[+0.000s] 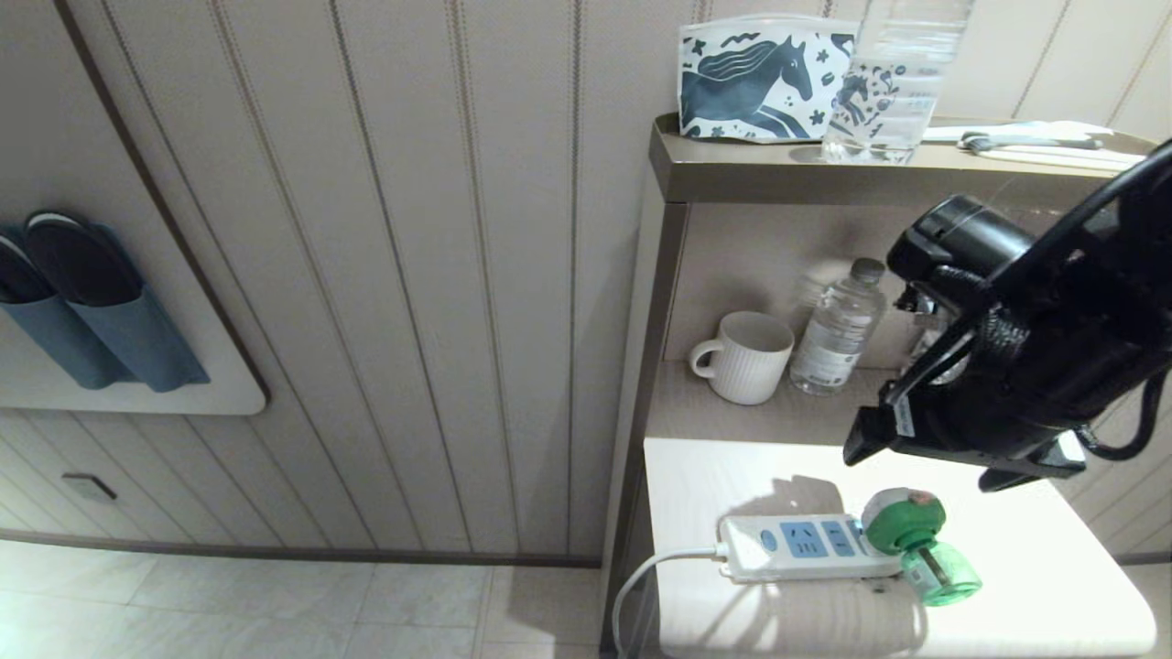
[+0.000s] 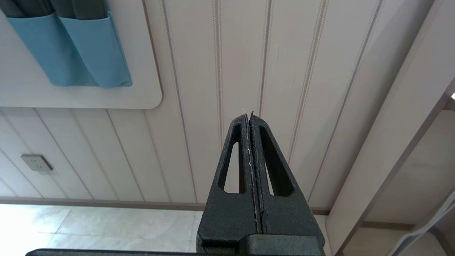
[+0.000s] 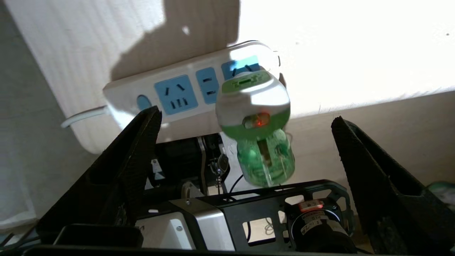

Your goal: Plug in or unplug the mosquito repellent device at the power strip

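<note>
One mosquito repellent device (image 1: 906,531) sits plugged into the end socket of one power strip (image 1: 797,547), directly below the right gripper (image 3: 245,142), which hovers apart with fingers spread wide. Behind the gripper stand one mug (image 1: 746,355) and two water bottles (image 1: 838,328). The left gripper (image 2: 250,117), clenched empty, faces the wall.

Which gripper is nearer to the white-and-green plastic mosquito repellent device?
Right. The right gripper hangs open above the device; the left gripper, shut, faces the wall panelling.
</note>
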Available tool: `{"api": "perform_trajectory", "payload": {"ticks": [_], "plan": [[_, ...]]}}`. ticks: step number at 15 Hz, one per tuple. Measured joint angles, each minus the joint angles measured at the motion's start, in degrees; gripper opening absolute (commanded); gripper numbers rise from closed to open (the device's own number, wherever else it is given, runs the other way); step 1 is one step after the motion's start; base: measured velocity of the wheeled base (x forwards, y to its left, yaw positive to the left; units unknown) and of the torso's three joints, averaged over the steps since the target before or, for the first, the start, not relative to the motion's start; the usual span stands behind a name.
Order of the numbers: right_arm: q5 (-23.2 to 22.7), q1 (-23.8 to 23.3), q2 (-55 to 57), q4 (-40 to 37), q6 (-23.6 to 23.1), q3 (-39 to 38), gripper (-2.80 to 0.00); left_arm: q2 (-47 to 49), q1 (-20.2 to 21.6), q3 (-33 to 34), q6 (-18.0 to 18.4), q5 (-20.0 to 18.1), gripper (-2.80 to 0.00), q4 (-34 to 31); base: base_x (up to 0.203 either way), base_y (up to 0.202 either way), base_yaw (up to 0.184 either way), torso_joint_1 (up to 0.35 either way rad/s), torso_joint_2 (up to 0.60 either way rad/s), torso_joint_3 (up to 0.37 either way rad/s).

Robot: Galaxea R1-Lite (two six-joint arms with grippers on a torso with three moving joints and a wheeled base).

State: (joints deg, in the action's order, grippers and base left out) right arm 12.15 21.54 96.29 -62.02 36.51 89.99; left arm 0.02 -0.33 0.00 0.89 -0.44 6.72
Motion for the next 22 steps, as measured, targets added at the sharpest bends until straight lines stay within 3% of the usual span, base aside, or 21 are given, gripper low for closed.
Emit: {"api": "perform_trajectory", "payload": {"ticks": [5,6,18,22], "plan": [[0.2,0.6,-5.2,-8.9,0.0,6.9,0.00,0.0,0.0,0.0,0.0,0.0,-2.80,0.0,0.000,0.000,0.000,0.000,0.00,0.000],[0.3,0.6,-6.6,-9.7,0.0,7.4,-2.80,0.0,0.0,0.0,0.0,0.0,-2.80,0.0,0.000,0.000,0.000,0.000,0.00,0.000],[1.2,-0.4,-23.0,-17.9,-0.2,4.4,-2.80,0.0,0.0,0.0,0.0,0.0,-2.80,0.0,0.000,0.000,0.000,0.000,0.00,0.000],[2.7,-5.3,-27.9,-18.4,0.0,-2.4,-2.80,0.0,0.0,0.0,0.0,0.0,-2.80,0.0,0.000,0.000,0.000,0.000,0.00,0.000]]}}
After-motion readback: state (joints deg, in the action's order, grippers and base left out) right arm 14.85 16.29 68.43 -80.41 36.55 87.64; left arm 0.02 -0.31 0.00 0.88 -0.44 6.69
